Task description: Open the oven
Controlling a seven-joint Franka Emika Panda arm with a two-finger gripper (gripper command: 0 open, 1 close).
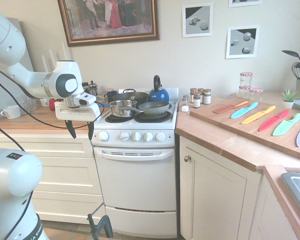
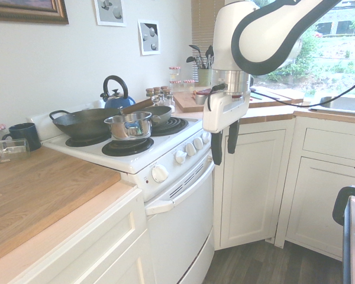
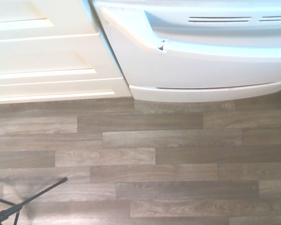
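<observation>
Oven (image 1: 136, 177): we see it standing between the cream drawers (image 1: 50, 175) and the cream cabinet door (image 1: 210, 200), its drop-down door shut.
Handle (image 1: 135, 153): a white bar across the door's top edge, just under the row of five knobs (image 1: 132, 136); in the wrist view its near end (image 3: 161, 44) shows over the wood floor (image 3: 140, 159).
Gripper (image 1: 81, 130): we find it hanging off the oven's front corner on the drawer side, level with the knobs, fingers pointing down and spread wide, holding nothing. It sits above the handle and clear of it.
Hob: a small steel pot (image 1: 122, 107), a frying pan (image 1: 152, 107), a black wok (image 2: 86, 123) and a blue kettle (image 1: 158, 93) crowd the rings.
Step, as we judge it: reaching for the handle; the door is not yet touched.
Risks, as we judge them: coming in at this height, the fingers could knock and turn the end knob (image 2: 160, 173). Hooking only the bar's end could let them slip off. A sharp pull could shake the cooker and shift the pans.
</observation>
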